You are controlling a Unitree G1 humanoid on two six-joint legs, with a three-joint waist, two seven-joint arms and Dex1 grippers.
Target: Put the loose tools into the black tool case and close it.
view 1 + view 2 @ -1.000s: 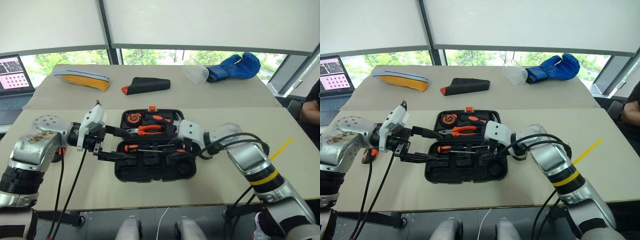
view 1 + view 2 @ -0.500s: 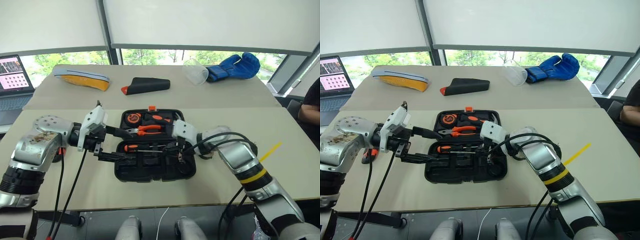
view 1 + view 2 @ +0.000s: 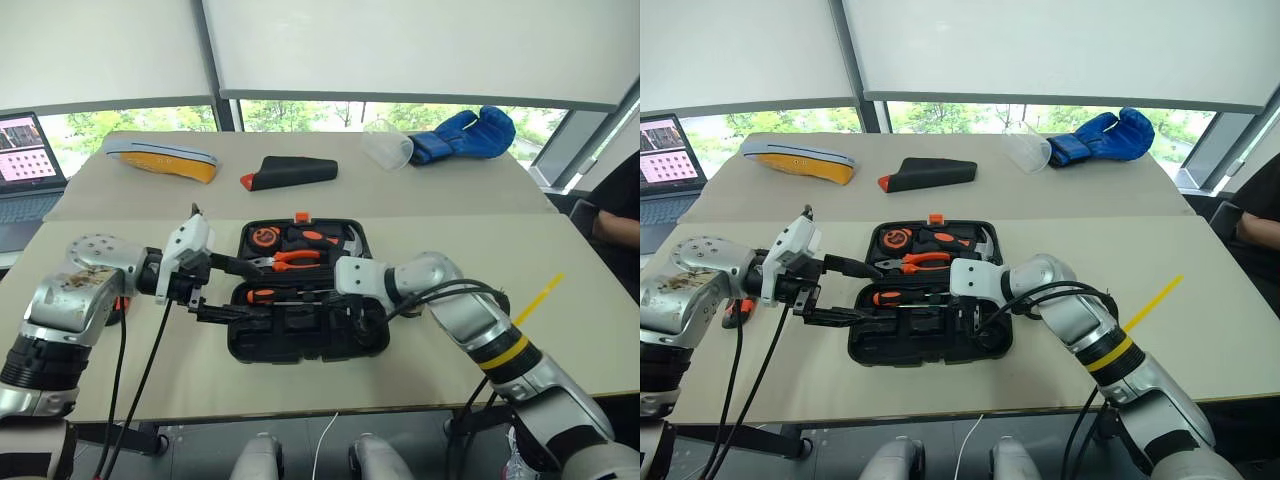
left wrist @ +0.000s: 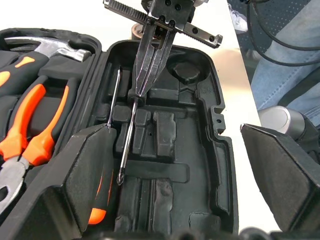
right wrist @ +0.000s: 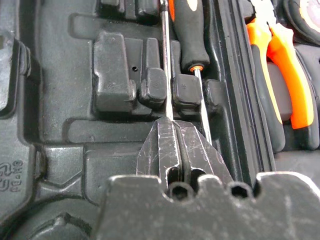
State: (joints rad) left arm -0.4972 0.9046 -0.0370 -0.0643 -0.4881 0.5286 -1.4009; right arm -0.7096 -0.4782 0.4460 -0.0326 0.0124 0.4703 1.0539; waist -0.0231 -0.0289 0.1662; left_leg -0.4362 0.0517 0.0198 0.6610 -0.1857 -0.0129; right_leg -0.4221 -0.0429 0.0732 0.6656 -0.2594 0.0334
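The black tool case (image 3: 300,352) lies open on the near table. An orange-and-black-handled screwdriver (image 3: 262,296) lies in its near half. A second screwdriver's thin shaft (image 4: 127,142) lies beside it. My right gripper (image 4: 138,94) is shut, its tips down on that second shaft (image 5: 165,65). I cannot tell whether the shaft is pinched. My left gripper (image 3: 238,290) stands wide open over the case's left end, holding nothing. A small orange-and-black item (image 3: 737,308) shows partly behind my left arm.
Pliers (image 3: 290,258), a tape measure (image 3: 265,237) and a hammer (image 3: 340,238) sit in the case's far half. On the far table lie a black wedge pouch (image 3: 290,172), a yellow-and-grey object (image 3: 165,160), a clear cup (image 3: 388,145), a blue glove (image 3: 465,133) and a laptop (image 3: 25,150).
My right gripper's fingers have closed and its wrist has rolled over the case's near half. The left gripper has stayed open in place.
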